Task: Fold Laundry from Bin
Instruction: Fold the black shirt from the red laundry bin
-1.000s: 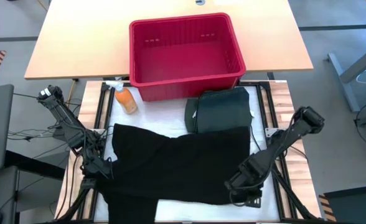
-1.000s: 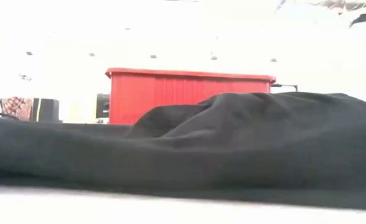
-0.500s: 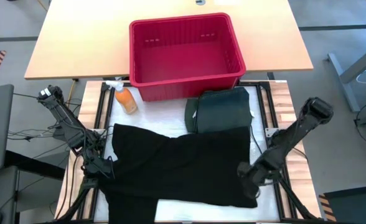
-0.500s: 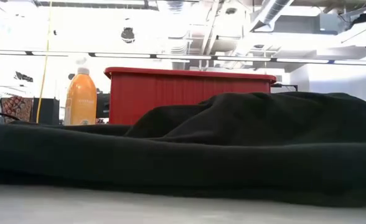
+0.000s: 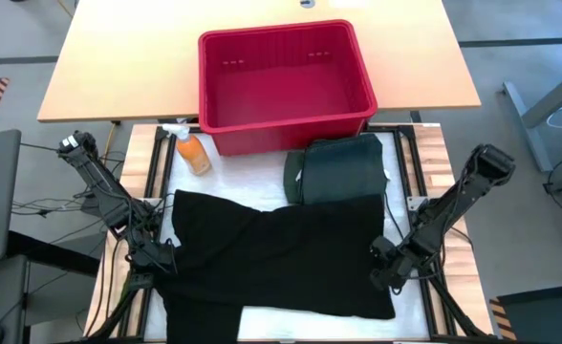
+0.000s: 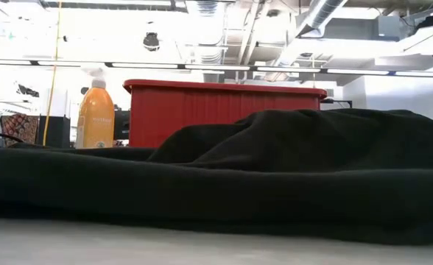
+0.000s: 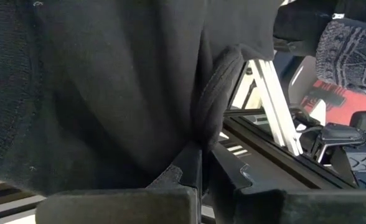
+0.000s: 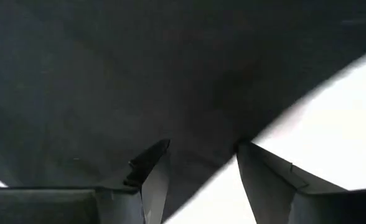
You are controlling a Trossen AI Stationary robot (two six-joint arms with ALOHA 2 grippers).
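Observation:
A black garment (image 5: 271, 253) lies spread flat across the white mat; it fills the low view (image 6: 275, 169). A folded dark green garment (image 5: 336, 170) lies on the mat just beyond it, in front of the red bin (image 5: 281, 76). My left gripper (image 5: 163, 256) is at the black garment's left edge, shut on it (image 7: 198, 163). My right gripper (image 5: 386, 269) is at the garment's near right part. Its fingers are open (image 8: 198, 165) and stand over the garment's edge and the white mat; I cannot tell whether they touch. My left gripper pinches the black garment's left edge between its two fingers, right beside a ribbed band (image 7: 215, 99) that bulges up from the fingertips. It comes low from the table's left side. The cloth runs off slack over the mat.
An orange spray bottle (image 5: 193, 153) stands at the bin's near left corner and also shows in the low view (image 6: 96, 118). The bin stands on the tan tabletop (image 5: 118, 67) beyond the mat. Dark frame rails (image 5: 410, 182) run along the mat's sides.
My right gripper has gone down and toward the table's far edge. The black garment's near right corner still lies in place, spread out flat. The rest of the garment has stayed in place.

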